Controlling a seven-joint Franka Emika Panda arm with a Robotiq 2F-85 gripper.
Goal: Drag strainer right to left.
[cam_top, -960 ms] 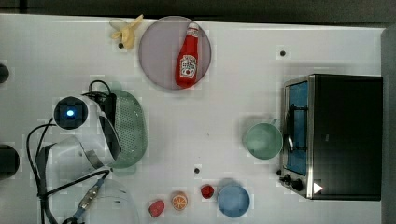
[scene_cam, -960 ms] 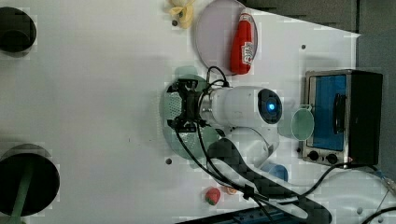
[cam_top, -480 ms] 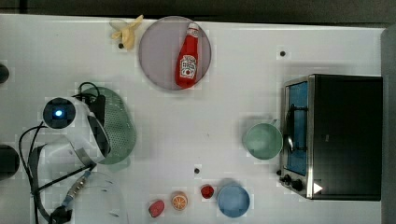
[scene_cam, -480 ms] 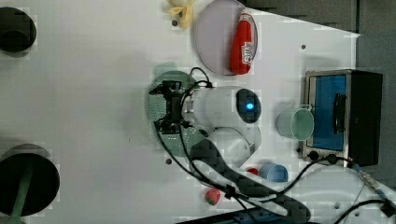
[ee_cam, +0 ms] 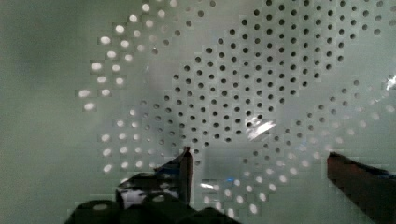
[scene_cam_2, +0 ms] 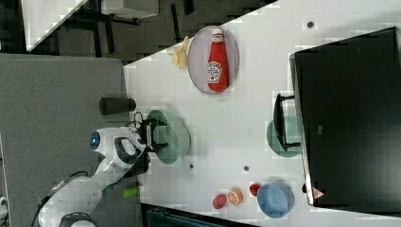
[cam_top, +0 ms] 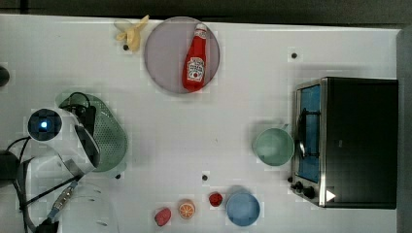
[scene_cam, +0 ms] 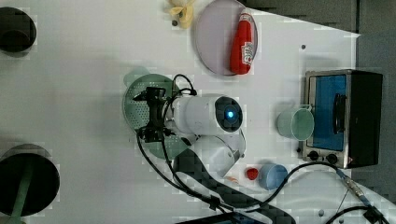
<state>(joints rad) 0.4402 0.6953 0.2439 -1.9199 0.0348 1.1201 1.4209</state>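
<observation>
The strainer (cam_top: 111,138), a pale mint-green colander dotted with holes, lies on the white table at the top view's left. My arm reaches over it, and my gripper (cam_top: 89,130) is lowered into the bowl. The left view has the strainer (scene_cam: 138,95) with my gripper (scene_cam: 145,115) inside it, jaws spread wide. In the right view the strainer (scene_cam_2: 178,137) sits near the table's left edge with my gripper (scene_cam_2: 158,135) in it. Up close in the wrist view, the perforated strainer (ee_cam: 243,65) floor lies under my open gripper (ee_cam: 261,165), and nothing is between the fingers (ee_cam: 186,163).
A green mug (cam_top: 273,146) stands beside a toaster oven (cam_top: 357,141) at the top view's right. A blue bowl (cam_top: 243,208) and small toy fruits (cam_top: 187,209) line the near edge. A plate (cam_top: 163,53) holding a ketchup bottle (cam_top: 195,60) and a banana (cam_top: 133,31) sit at the far edge.
My arm has moved toward the top view's left, and the strainer has slid that way with it. The jaws have stayed spread.
</observation>
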